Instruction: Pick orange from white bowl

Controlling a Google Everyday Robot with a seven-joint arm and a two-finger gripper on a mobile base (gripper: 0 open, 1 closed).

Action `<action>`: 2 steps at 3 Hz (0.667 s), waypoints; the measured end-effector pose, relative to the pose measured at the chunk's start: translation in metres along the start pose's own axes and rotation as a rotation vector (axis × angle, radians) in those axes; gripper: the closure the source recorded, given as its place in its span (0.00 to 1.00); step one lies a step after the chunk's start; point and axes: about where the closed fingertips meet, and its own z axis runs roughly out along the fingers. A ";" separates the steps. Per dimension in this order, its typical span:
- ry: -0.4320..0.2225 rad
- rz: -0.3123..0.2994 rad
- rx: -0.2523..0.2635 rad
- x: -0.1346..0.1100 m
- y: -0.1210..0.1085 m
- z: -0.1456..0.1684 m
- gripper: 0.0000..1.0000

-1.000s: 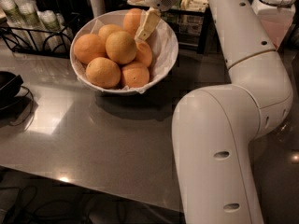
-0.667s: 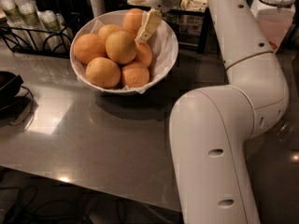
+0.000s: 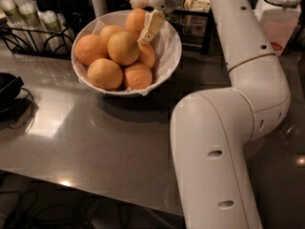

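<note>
Reaching into the white bowl (image 3: 173,62) from above, the gripper (image 3: 142,22) is at the grasp step of the pick. It sits at the back of the bowl, over the orange (image 3: 134,20), the deepest-coloured fruit in the pile. Its fingers (image 3: 152,25) are spread apart. One cream pad slants down the right flank of the orange, and the other shows at the fruit's upper left, so the orange lies between them. I see no sign that they have closed on it, and the fruit rests on its neighbours, not lifted.

The next move, as I judge it, is to close the fingers squarely across the widest part of the orange and then draw it straight up. The lower pad is wedged close to a neighbouring orange fruit (image 3: 147,55), so a slanted pull could roll that one or tug the crinkled paper lining (image 3: 167,41).

Seven fruits fill the bowl. Besides the target there are paler ones at the left (image 3: 90,49), the centre (image 3: 123,47), the front left (image 3: 105,74), the front (image 3: 138,76) and the rear left (image 3: 110,31). The bowl stands on the grey bench (image 3: 95,142). The robot's white arm (image 3: 224,151) curves up at the right. A lidded clear jar (image 3: 285,20) stands at the far right, and a wire rack (image 3: 28,35) holds small containers at the far left.
</note>
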 end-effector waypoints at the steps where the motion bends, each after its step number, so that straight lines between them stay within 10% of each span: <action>1: 0.000 0.000 0.000 0.000 0.000 0.000 0.58; 2: 0.000 0.000 0.000 0.000 0.000 0.000 0.81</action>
